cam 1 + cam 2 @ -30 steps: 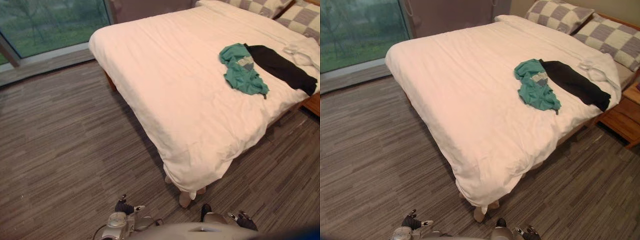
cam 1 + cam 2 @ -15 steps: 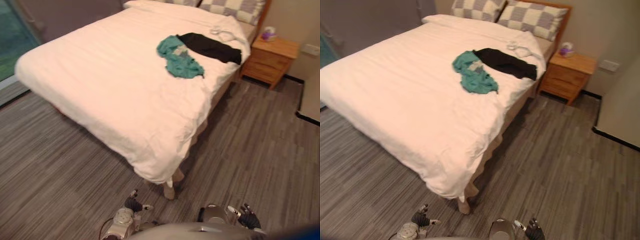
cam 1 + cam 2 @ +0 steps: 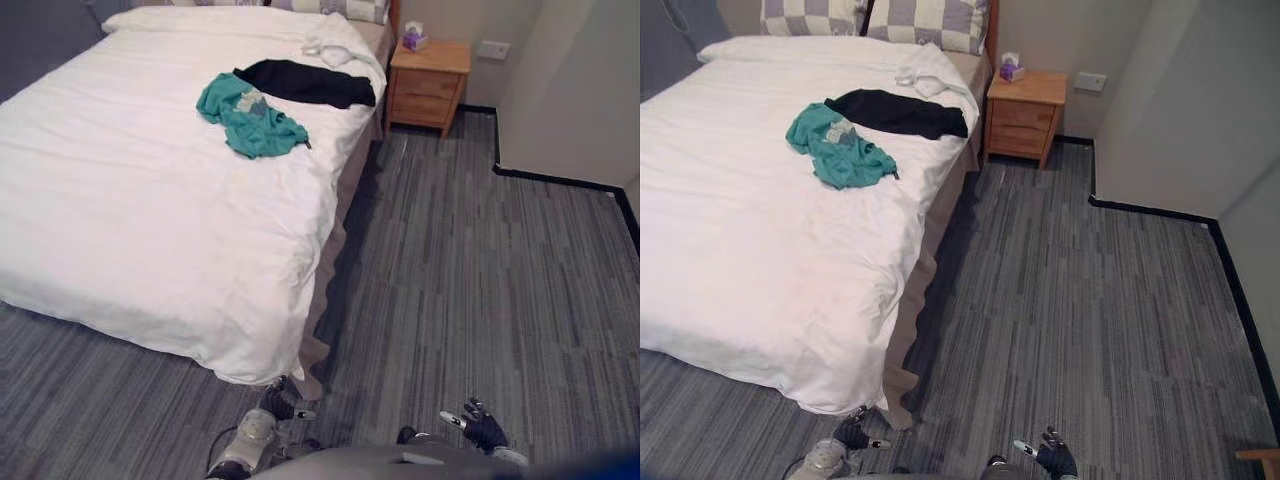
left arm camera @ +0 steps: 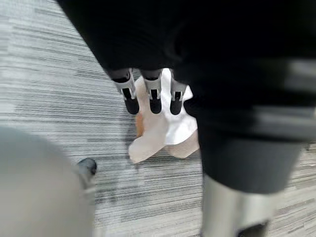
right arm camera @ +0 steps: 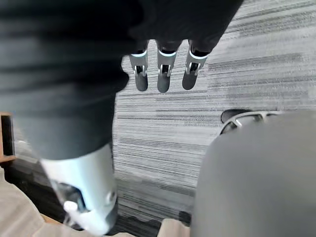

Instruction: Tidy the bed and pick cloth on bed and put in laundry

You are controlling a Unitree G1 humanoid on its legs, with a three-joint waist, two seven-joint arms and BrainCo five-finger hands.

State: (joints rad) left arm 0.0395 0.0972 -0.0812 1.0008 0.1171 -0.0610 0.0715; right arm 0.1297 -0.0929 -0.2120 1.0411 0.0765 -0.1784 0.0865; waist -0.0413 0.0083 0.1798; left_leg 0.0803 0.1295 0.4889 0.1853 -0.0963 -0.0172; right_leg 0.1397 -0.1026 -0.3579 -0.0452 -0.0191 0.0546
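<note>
A teal cloth (image 3: 249,119) lies crumpled on the white bed (image 3: 130,220), near its far right side. A black cloth (image 3: 305,83) is spread just beyond it, and a small white cloth (image 3: 328,49) sits by the checked pillows (image 3: 928,20). My left hand (image 3: 281,403) hangs low by the bed's near corner, fingers straight and empty. My right hand (image 3: 484,427) hangs over the floor, also open and empty. In the left wrist view my fingers (image 4: 152,96) point down at the bed cover's hanging corner (image 4: 163,129). Both hands are far from the cloths.
A wooden nightstand (image 3: 428,82) with a tissue box (image 3: 414,39) stands right of the bed's head. A wall corner (image 3: 560,100) juts out at the right. Grey striped floor (image 3: 480,270) spreads between bed and wall.
The camera has swung right: the bed has slid to the left of the picture and the nightstand and wall have come into view. The cloths lie as before; both hands still hang low.
</note>
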